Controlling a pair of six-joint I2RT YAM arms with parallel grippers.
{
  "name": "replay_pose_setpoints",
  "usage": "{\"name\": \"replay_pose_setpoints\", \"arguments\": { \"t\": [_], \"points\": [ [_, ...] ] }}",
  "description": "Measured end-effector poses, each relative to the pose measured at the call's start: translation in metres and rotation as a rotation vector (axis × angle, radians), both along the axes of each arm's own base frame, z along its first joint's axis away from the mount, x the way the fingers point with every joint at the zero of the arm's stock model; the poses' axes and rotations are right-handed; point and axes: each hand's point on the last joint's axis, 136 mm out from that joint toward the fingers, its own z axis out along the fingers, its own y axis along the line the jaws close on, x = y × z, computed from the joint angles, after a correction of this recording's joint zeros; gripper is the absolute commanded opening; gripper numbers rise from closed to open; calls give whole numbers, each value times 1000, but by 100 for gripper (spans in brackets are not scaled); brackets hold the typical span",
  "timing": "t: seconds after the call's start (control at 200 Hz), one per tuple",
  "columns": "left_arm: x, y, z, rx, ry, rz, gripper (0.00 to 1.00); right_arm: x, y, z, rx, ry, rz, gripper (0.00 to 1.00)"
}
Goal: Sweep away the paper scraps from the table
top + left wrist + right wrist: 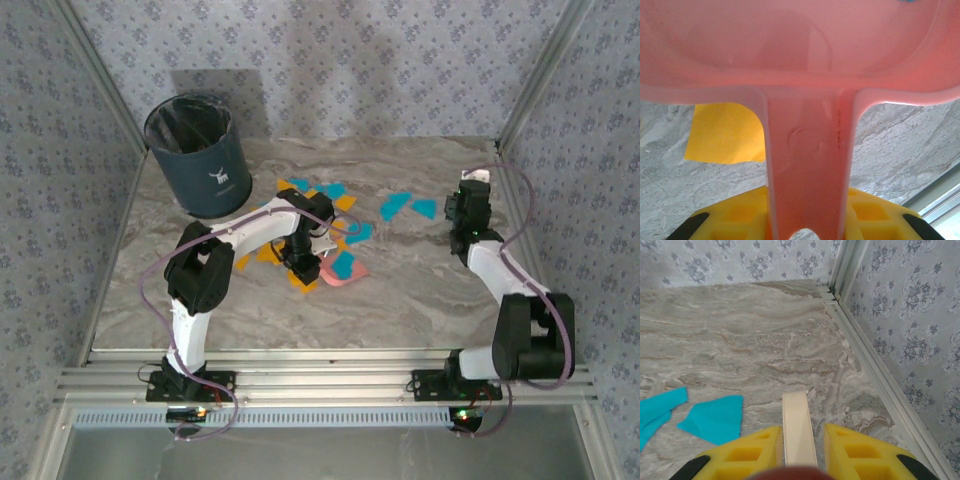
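Left wrist, left jaws gripping dustpan handle (805, 165) (right jaws: pale stick (799, 430)).

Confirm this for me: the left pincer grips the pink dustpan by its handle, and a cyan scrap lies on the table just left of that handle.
One detail is wrong: the scrap left of the handle is orange-yellow, not cyan, as the left wrist view shows. The rest holds: the left pincer grips the pink dustpan by its handle, and the scrap lies on the table.
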Motion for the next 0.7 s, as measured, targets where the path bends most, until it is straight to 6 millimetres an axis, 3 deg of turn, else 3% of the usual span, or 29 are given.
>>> {"name": "replay_pose_setpoints", "arguments": {
  "t": [0.2,0.335,0.48,0.7],
  "points": [
    [0,0,0,0,-1,0,0,33,-2,-4,-54,14,15,0],
    [0,0,0,0,-1,0,0,54,8,-7,-82,23,55,0],
    [0,0,0,0,0,0,0,70,43,-13,-95,34,191,0],
    [0,0,0,1,-1,0,0,72,99,-14,-82,30,395,0]
  ]
}}
